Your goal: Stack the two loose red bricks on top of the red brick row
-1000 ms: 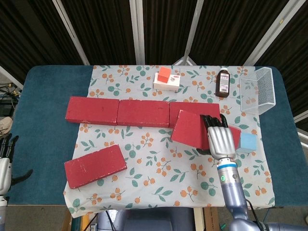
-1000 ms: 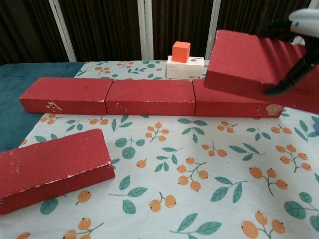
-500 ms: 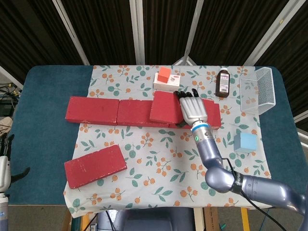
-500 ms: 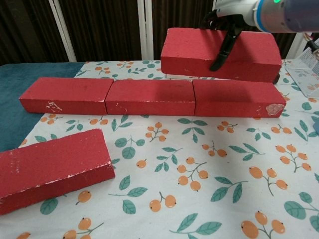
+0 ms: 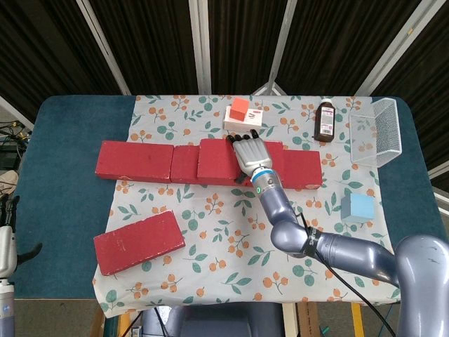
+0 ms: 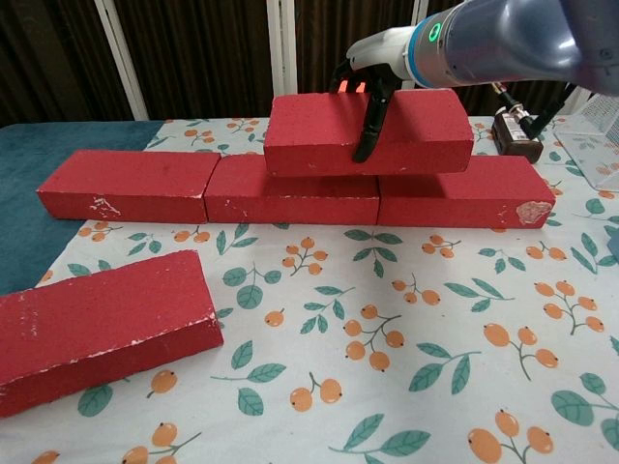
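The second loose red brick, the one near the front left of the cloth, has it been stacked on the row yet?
No, the second loose brick lies flat on the floral cloth, apart from the brick row.

Your right hand (image 5: 251,153) grips the upper brick (image 6: 368,132), which sits over the middle and right of the brick row (image 5: 168,163); the row's left brick top is bare, so you can come down there. Just behind the row stand an orange cube on a white box (image 5: 243,116) and a brown bottle (image 5: 326,121), crowding any reach from the back. The patterned cloth (image 5: 231,232) between the row and the loose brick (image 5: 139,242) lies open. A clear bin (image 5: 379,131) and a blue block (image 5: 361,207) sit at the right.
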